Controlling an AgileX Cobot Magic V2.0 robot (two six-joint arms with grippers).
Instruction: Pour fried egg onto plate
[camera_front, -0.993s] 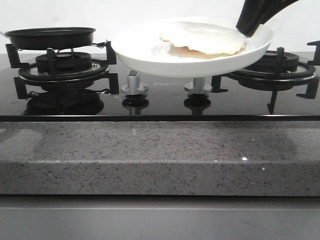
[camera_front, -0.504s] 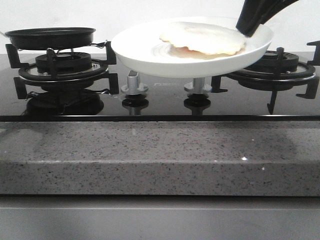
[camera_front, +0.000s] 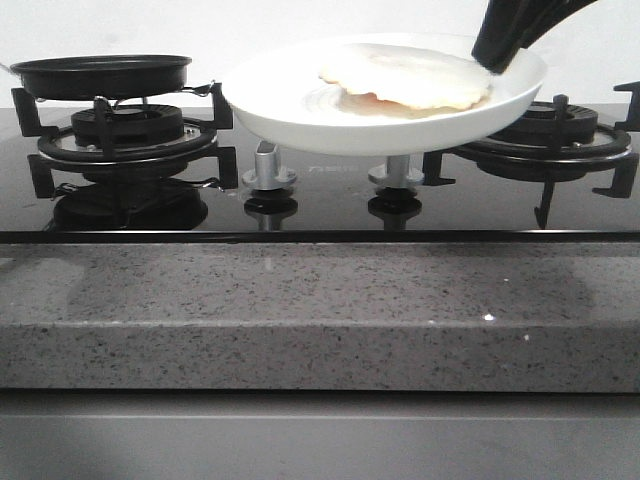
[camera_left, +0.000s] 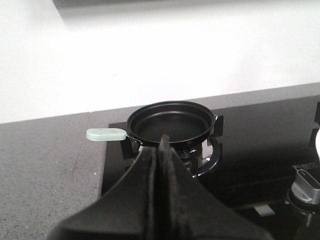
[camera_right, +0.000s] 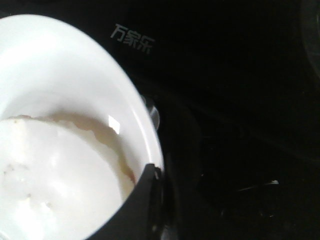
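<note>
Right arm (camera_front: 520, 25) runs off the top edge; plate (camera_front: 300, 110) hides the stove's middle; egg (camera_right: 55, 175) is cropped at the wrist view's edge.

Even, soft light is filling the front view; the stove glass (camera_front: 320, 195) is mirroring its knobs. The right wrist view is blowing out the plate (camera_right: 75, 75) against near-black surroundings, slightly blurred.

White wall (camera_front: 120, 25), speckled grey stone counter (camera_front: 300, 310), glossy black hob (camera_front: 320, 200), seemingly glass

White "万家乐" brand lettering on black glass hob (camera_right: 210, 65).
</note>
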